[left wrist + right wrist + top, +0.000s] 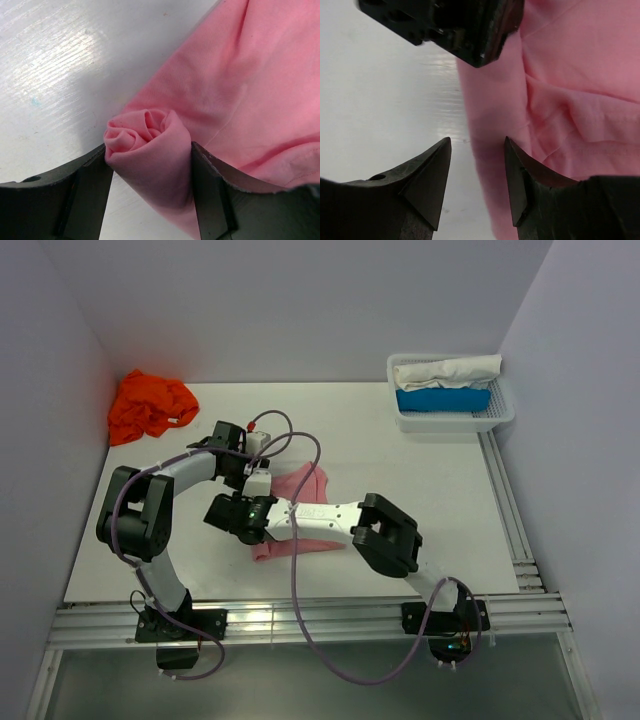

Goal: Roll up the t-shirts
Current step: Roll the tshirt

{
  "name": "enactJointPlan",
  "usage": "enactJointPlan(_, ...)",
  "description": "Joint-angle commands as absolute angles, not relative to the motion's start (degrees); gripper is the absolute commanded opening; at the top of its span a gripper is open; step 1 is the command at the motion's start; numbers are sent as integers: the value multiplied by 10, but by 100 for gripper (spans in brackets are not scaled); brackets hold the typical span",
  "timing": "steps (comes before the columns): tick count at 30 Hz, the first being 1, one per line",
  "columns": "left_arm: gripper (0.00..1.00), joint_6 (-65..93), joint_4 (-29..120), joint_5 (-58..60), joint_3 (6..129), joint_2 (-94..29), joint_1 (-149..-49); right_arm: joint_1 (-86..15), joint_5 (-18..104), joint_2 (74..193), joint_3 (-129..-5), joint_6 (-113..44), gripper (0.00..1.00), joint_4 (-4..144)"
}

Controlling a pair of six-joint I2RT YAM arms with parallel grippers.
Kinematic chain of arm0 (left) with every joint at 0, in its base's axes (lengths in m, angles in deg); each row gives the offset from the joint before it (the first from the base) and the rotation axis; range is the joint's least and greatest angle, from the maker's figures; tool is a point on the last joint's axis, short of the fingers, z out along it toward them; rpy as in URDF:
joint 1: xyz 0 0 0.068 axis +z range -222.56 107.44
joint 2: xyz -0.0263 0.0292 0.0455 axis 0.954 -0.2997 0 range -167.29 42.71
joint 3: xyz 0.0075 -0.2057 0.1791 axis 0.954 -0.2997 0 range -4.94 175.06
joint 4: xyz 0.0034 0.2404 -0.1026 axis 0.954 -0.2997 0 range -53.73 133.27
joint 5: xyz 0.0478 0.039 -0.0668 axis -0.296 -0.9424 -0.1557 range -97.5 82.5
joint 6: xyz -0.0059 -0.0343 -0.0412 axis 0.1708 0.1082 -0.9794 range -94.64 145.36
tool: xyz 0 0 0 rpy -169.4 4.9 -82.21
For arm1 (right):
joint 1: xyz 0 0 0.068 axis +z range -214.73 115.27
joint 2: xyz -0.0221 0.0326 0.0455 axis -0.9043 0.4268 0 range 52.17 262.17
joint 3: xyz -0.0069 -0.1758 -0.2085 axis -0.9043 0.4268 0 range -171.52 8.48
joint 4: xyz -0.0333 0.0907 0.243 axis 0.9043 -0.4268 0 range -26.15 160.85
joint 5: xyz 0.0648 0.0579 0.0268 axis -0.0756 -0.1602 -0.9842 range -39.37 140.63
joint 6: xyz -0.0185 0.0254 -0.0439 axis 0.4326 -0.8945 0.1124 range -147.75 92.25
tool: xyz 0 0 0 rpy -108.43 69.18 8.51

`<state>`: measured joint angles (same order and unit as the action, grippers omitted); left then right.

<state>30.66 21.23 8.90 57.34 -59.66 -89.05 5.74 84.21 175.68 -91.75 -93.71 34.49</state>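
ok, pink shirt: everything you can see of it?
The pink t-shirt is soft, plain light-pink cloth lying near the middle of the table. One end is wound into a tight spiral, pinched by the left gripper; the rest lies flat with soft creases and a seam. The right gripper is open, straddling its edge: one finger over cloth, one over bare table.

Centre of frame: both arms cross over the pink t-shirt (305, 483). The left tool (150, 160) is clamped on its rolled end. The right tool (477, 150) sits just beside it, fingers spread, with only a tight gap between the two.
Upper left: orange t-shirt (148, 407) heaped in the corner by the wall.
Upper right: basket (450, 426) fills the corner.
Right half of bench (440, 500): bare, free for approach.
Upper centre: free lane between heap and basket.
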Motion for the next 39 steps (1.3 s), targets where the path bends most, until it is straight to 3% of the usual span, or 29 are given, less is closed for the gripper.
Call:
enactJointPlan(1, 65, 309, 195, 79, 578, -601, -891, 57, 886, 1782, -967, -909, 54, 285)
enactJointPlan(13, 71, 310, 184, 86, 594, -598, -891, 58, 870, 1831, -997, -920, 58, 211)
enactJointPlan(23, 78, 309, 128, 132, 687, -595, -865, 57, 828, 1861, -988, -912, 59, 217)
enactJointPlan(27, 78, 313, 103, 160, 717, -585, -842, 54, 806, 1855, -970, -909, 48, 242)
enactJointPlan(33, 78, 332, 72, 189, 737, -564, -799, 29, 687, 1780, -835, -893, 30, 463)
enactJointPlan(39, 77, 359, 50, 210, 726, -534, -770, -13, 553, 1721, -687, -940, 29, 712)
